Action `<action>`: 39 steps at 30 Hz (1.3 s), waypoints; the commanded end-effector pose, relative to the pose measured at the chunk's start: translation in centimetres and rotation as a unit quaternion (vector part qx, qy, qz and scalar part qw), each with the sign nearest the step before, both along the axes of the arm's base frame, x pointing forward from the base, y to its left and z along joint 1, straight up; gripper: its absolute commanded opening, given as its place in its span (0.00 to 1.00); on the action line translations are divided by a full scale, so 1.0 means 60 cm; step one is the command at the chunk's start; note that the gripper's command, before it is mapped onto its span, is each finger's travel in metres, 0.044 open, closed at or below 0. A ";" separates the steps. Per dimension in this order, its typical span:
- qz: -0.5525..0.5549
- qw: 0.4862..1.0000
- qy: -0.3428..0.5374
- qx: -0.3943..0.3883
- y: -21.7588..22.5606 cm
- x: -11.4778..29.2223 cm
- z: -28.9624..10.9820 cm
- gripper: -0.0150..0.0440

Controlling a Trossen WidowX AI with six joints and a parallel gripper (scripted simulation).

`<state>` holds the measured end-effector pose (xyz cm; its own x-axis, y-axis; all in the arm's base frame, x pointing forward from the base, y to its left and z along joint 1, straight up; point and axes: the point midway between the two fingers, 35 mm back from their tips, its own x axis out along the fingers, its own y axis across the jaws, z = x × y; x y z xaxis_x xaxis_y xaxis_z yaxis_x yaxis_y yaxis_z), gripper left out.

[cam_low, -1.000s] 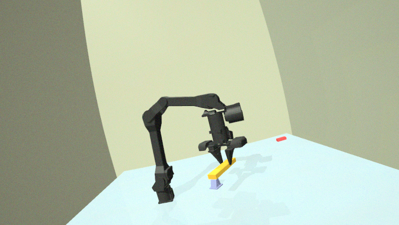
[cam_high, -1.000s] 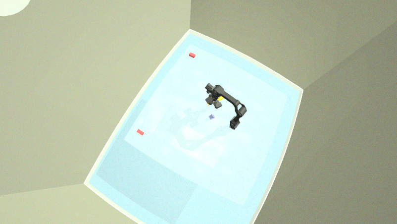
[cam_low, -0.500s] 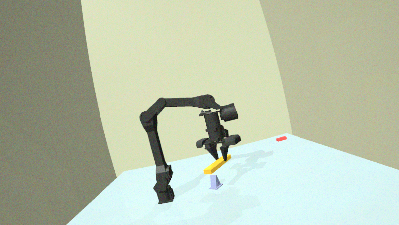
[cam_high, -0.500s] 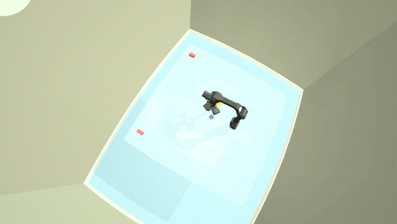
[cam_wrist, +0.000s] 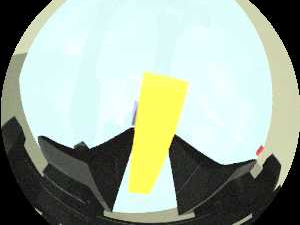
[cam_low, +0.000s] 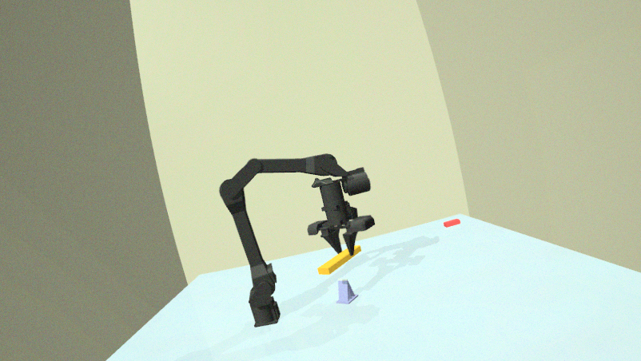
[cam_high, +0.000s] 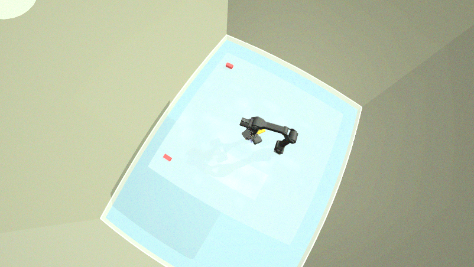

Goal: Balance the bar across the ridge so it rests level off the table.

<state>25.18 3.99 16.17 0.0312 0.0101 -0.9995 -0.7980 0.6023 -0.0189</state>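
Observation:
My gripper (cam_low: 343, 249) (cam_wrist: 151, 135) (cam_high: 252, 136) is shut on the yellow bar (cam_low: 337, 261) (cam_wrist: 157, 128) (cam_high: 262, 130), gripping it near its middle. It holds the bar in the air, clear of the table (cam_low: 493, 291) (cam_high: 296, 87). The small lavender ridge (cam_low: 346, 292) stands upright on the table just below the bar, with a gap between them. In the wrist view only a bluish sliver of the ridge (cam_wrist: 134, 113) shows beside the bar's left edge. In the top view the arm hides most of the bar and the ridge.
Two small red blocks lie far off on the table: one near the far corner (cam_high: 229, 65) (cam_low: 451, 223), and one near the left edge (cam_high: 167, 158). The arm's base (cam_low: 264, 309) stands left of the ridge.

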 end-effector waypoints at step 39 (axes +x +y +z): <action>-0.005 1.000 0.003 -0.002 0.015 -0.011 -0.076 0.25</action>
